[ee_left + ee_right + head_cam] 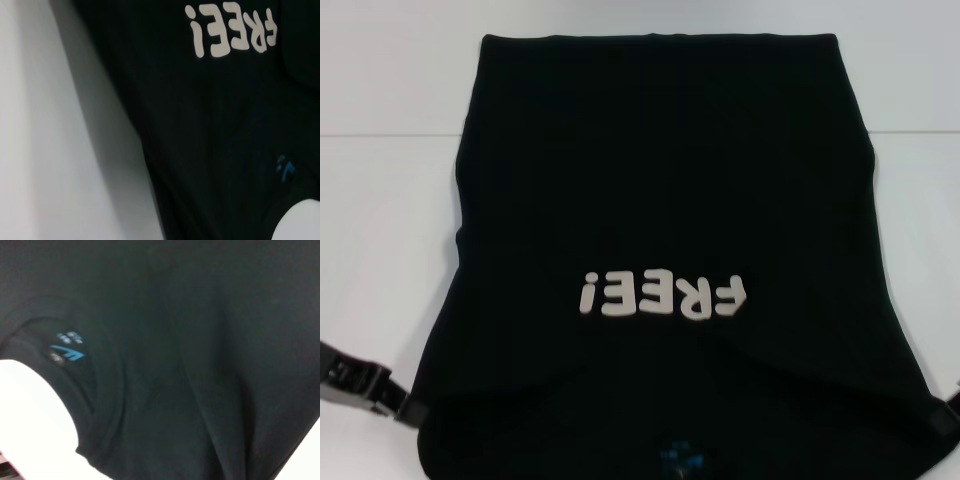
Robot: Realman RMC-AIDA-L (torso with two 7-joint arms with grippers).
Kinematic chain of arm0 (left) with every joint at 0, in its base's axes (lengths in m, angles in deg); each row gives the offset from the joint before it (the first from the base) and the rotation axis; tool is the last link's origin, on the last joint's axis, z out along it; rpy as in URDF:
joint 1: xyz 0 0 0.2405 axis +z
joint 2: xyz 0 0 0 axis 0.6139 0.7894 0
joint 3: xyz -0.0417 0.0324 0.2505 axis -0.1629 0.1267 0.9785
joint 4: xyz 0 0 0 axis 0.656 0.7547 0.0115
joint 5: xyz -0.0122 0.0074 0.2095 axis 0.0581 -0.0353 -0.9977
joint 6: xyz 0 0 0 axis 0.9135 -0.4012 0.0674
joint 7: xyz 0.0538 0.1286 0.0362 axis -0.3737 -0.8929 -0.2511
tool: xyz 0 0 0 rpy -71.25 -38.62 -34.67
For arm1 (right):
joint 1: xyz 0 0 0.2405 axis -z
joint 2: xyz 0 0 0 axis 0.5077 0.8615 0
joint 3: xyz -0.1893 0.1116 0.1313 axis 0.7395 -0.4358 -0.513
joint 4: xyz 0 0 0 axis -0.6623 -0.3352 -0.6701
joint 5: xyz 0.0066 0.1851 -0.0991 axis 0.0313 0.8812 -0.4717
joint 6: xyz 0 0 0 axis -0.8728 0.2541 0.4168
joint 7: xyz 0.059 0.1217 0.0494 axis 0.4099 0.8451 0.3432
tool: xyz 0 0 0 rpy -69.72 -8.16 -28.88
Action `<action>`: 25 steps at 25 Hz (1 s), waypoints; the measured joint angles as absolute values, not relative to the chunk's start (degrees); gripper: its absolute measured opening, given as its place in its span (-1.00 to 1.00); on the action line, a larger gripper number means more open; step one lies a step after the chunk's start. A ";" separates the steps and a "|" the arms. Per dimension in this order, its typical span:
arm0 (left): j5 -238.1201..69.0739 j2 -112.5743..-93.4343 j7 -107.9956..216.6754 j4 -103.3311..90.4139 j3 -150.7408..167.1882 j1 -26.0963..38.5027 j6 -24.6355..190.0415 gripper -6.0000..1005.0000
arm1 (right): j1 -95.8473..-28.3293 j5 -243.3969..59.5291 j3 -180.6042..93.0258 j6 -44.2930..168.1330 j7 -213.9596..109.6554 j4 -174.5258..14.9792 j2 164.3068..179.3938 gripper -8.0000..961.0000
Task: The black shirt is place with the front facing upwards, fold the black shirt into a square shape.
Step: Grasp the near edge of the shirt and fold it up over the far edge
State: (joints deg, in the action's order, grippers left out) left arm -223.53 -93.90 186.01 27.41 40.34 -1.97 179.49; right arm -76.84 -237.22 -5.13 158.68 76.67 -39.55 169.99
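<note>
Left gripper [382, 392]: at the shirt's near left corner, its dark body reaching in from the side and meeting the cloth edge. It looks to be pinching that shoulder, the fingertips are hidden by fabric, but it is clenched.
Black shirt [665, 200]: spread on the white table [380, 220], front up, hem at the far end, collar toward the robot. The near part seems raised off the table, judging by the shadow under its left edge in the left wrist view.
Lettering [663, 295]: white "FREE!" across the chest, upside down from the robot's side, just beyond the collar.
Neck label [678, 452]: small blue mark inside the collar, midway between the two near corners.
Right gripper [948, 410]: only a sliver shows at the shirt's near right corner, touching the cloth. It grips the cloth.
Step in hand: likely the first lengthwise fold, both shoulders taken up together.
Next move: likely carry both corners evenly toward the far hem, keeping the cloth taut between them, and lay the collar edge square on the hem.
</note>
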 joint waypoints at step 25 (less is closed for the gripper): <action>-224.49 -92.40 186.66 25.51 20.30 -4.87 171.59 -0.96 | -70.27 -227.54 -30.66 152.04 70.76 -46.05 166.25 -0.73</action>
State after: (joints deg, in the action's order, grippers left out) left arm -224.49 -92.40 186.66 25.51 20.30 -4.87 171.59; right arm -70.27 -227.54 -30.66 152.04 70.76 -46.05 166.25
